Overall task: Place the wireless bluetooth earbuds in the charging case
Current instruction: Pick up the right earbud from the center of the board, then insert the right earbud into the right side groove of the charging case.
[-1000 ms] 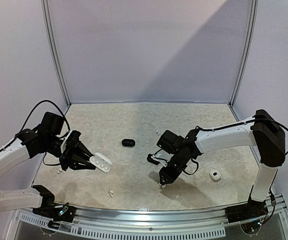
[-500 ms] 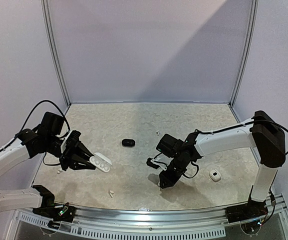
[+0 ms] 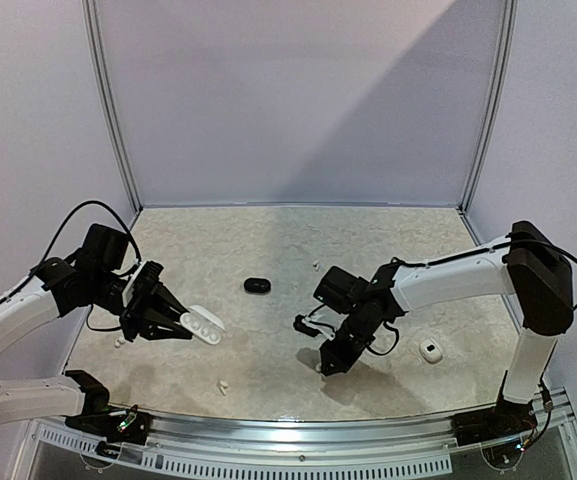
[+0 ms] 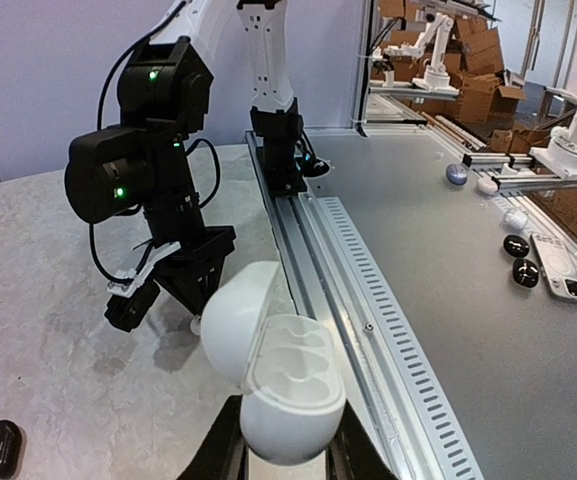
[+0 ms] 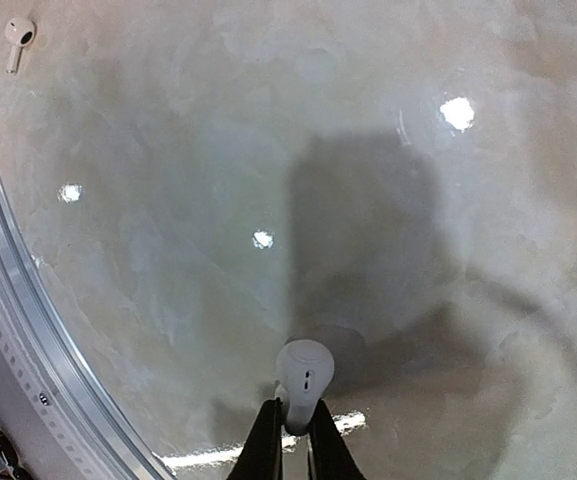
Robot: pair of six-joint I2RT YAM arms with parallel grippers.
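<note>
My left gripper [image 3: 181, 323] is shut on an open white charging case [image 3: 205, 325] and holds it above the table's left side. In the left wrist view the case [image 4: 290, 385] has its lid tipped back and its sockets empty, between the jaws of that gripper [image 4: 283, 455]. My right gripper [image 3: 324, 367] is low over the table's front middle, shut on the stem of a white earbud [image 5: 304, 372]. That gripper [image 5: 295, 435] points down at the bare tabletop. The same earbud shows under the right arm in the left wrist view [image 4: 196, 324].
A black case [image 3: 257, 286] lies mid-table and a white case [image 3: 430, 350] at the right. Loose white earbuds lie near the front edge [image 3: 222, 385], at the far left [image 3: 120, 341] and behind the right arm [image 3: 315, 266]. The metal rail [image 3: 298, 435] runs along the front.
My right gripper has shifted slightly toward the front of the table and closed on the earbud. The left arm and the open case have not moved.
</note>
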